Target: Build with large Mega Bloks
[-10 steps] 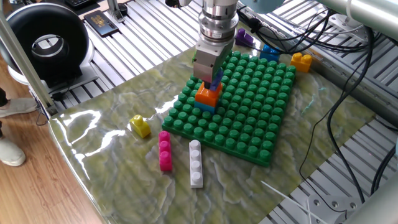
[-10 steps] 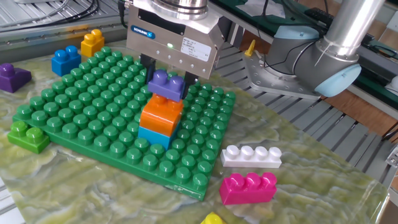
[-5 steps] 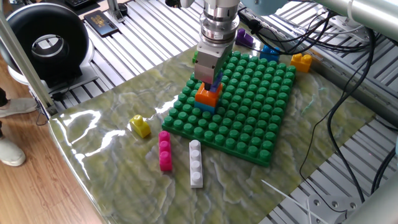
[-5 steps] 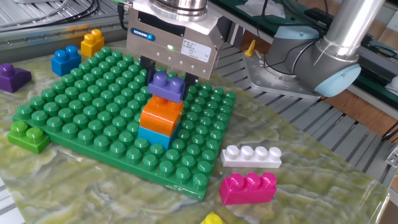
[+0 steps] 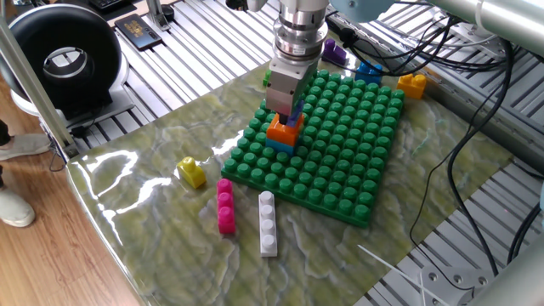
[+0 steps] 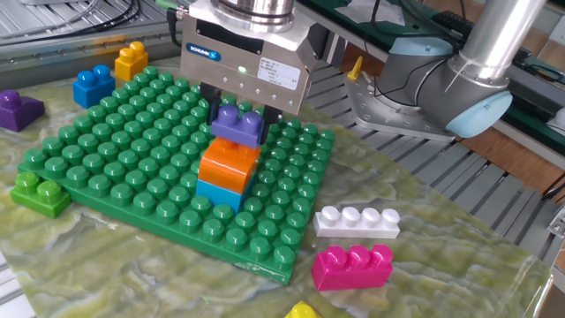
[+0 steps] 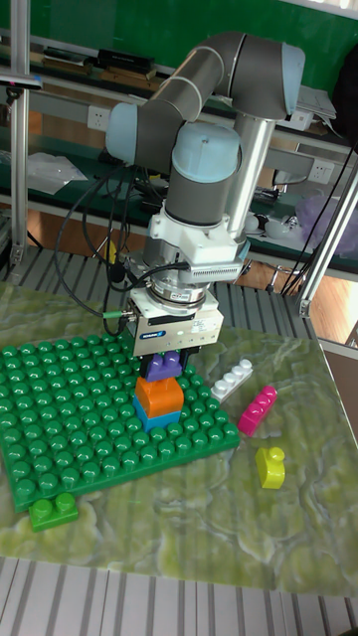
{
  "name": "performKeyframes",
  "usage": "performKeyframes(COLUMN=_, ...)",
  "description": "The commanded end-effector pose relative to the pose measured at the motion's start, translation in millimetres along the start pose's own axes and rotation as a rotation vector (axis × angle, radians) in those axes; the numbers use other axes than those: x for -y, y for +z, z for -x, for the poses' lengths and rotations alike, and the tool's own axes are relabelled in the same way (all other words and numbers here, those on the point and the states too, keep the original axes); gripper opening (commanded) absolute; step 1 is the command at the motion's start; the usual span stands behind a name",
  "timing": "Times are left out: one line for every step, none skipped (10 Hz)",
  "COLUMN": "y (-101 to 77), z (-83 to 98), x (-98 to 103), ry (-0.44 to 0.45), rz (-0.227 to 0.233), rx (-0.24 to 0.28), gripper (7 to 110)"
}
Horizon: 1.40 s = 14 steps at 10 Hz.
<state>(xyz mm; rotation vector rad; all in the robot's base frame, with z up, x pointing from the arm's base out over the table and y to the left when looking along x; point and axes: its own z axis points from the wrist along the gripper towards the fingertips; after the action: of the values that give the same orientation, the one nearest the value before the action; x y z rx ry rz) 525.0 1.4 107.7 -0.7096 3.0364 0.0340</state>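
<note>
Right now my claw point(image 6: 237, 119) is closed on the purple block point(image 6: 237, 125), one finger on each side, near the middle of the frame. It is just above the orange block point(image 6: 229, 164), which tops a light blue block point(image 6: 217, 193) on the green baseplate point(image 6: 115, 150). My claw's body carries a blue label reading "SCHUNK" point(image 6: 202, 51). Lower right, the white block point(image 6: 357, 221) and pink block point(image 6: 352, 267) lie on the mat.
</note>
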Motion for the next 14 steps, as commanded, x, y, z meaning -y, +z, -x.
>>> performKeyframes(y=-0.3, z=2.0, x=-1.4, ry=0.0, rz=0.013, rx=0.011, gripper=7)
performKeyframes(y=0.4, z=2.2, x=-1.7, ry=0.0, rz=0.013, rx=0.011, gripper=7)
performKeyframes(y=0.7, z=2.2, x=-1.5, ry=0.002, rz=0.011, rx=0.01, gripper=7)
performKeyframes(y=1.1, z=1.7, x=-0.5, ry=0.006, rz=0.009, rx=0.009, gripper=7)
performKeyframes(y=1.6, z=0.8, x=1.4, ry=0.008, rz=0.003, rx=0.006, gripper=7)
performKeyframes(y=2.1, z=0.6, x=1.9, ry=0.008, rz=0.003, rx=0.006, gripper=7)
performKeyframes(y=2.2, z=1.1, x=1.3, ry=0.008, rz=0.006, rx=0.008, gripper=7)
performKeyframes(y=2.4, z=1.4, x=1.4, ry=0.008, rz=0.006, rx=0.008, gripper=7)
performKeyframes(y=2.7, z=1.9, x=1.5, ry=0.006, rz=0.006, rx=0.008, gripper=7)
performKeyframes(y=3.0, z=1.7, x=0.8, ry=0.008, rz=0.007, rx=0.006, gripper=7)
performKeyframes(y=3.6, z=1.8, x=-0.2, ry=0.011, rz=0.007, rx=0.005, gripper=7)
performKeyframes(y=4.2, z=1.9, x=-0.5, ry=0.012, rz=0.005, rx=0.004, gripper=7)
performKeyframes(y=4.6, z=2.3, x=-1.4, ry=0.014, rz=0.006, rx=0.004, gripper=7)
performKeyframes(y=5.0, z=2.2, x=-0.8, ry=0.014, rz=0.005, rx=0.004, gripper=7)
